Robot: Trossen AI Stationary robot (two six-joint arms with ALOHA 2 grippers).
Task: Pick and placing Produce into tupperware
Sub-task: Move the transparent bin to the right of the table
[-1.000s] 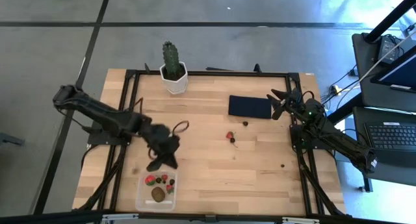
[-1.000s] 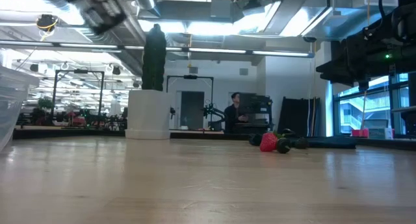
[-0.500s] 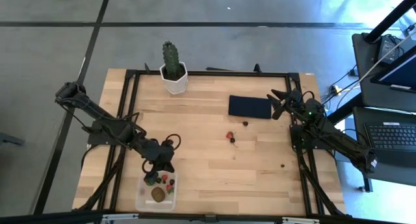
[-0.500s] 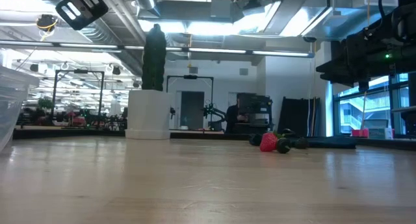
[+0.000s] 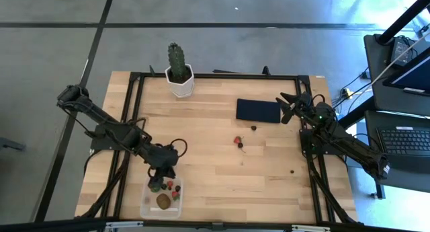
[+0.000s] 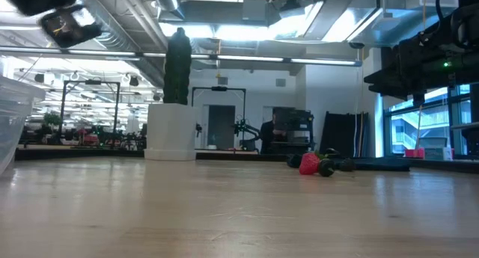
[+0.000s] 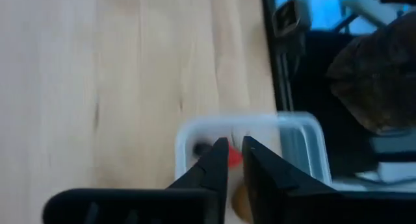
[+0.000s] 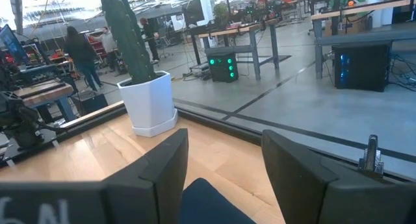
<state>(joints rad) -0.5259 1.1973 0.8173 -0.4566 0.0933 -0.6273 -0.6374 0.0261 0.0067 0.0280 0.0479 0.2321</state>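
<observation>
The clear tupperware stands at the table's near left and holds red strawberries, dark berries and a brown kiwi. My left gripper hangs over the box's far rim, pointing slantwise down, its fingers a narrow gap apart. A red strawberry in the box shows through that gap. Another strawberry with a dark berry lies mid-table, also visible in the low view. My right gripper waits open at the far right.
A green cactus in a white pot stands at the far edge. A flat navy rectangle lies just left of my right gripper. Single dark berries lie near it and toward the near right. Black frame rails run along the table's edges.
My left gripper has moved toward the table's near edge and a little left, from beside the tupperware's far right corner to above its far rim, turning as it went. The produce on the table and my right arm have kept still.
</observation>
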